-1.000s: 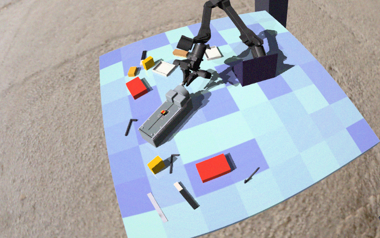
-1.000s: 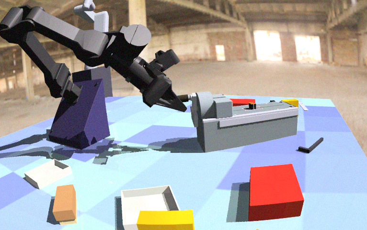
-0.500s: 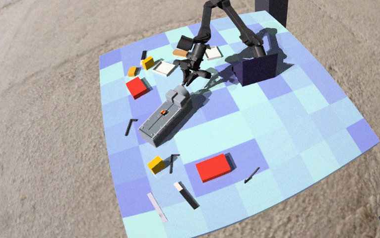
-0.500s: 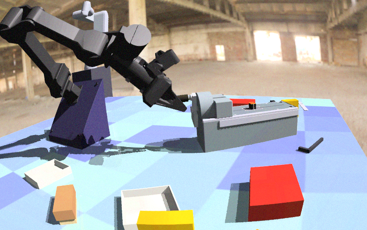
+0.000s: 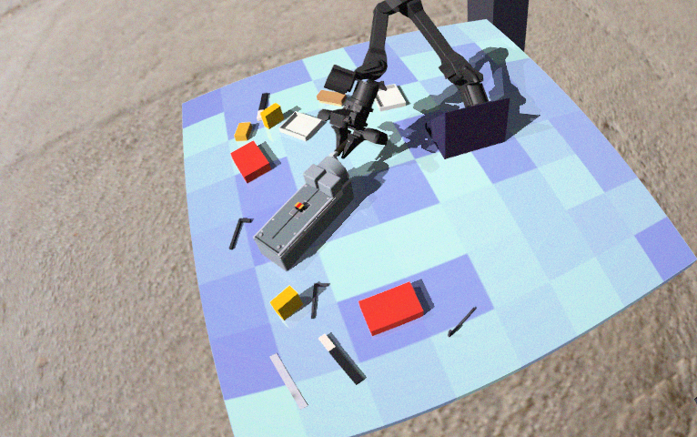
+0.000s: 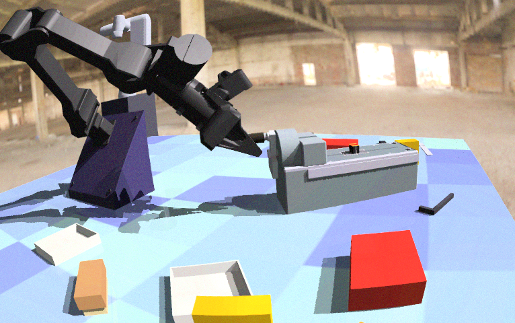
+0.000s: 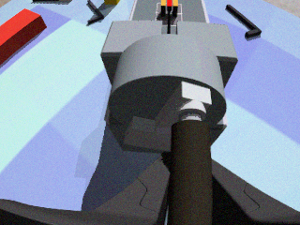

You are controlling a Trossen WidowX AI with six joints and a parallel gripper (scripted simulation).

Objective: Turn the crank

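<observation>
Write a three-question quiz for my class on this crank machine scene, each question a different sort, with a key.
1. True or false: the gripper is shut on the crank handle.
2. Multiple choice: in the top view, the red pointer sits on the machine
A. at the end farthest from the crank
B. about midway along the slide
C. on the crank housing
3. Fill in: the arm stands on a dark ____ base.

Key: 1 true; 2 B; 3 purple.
</observation>
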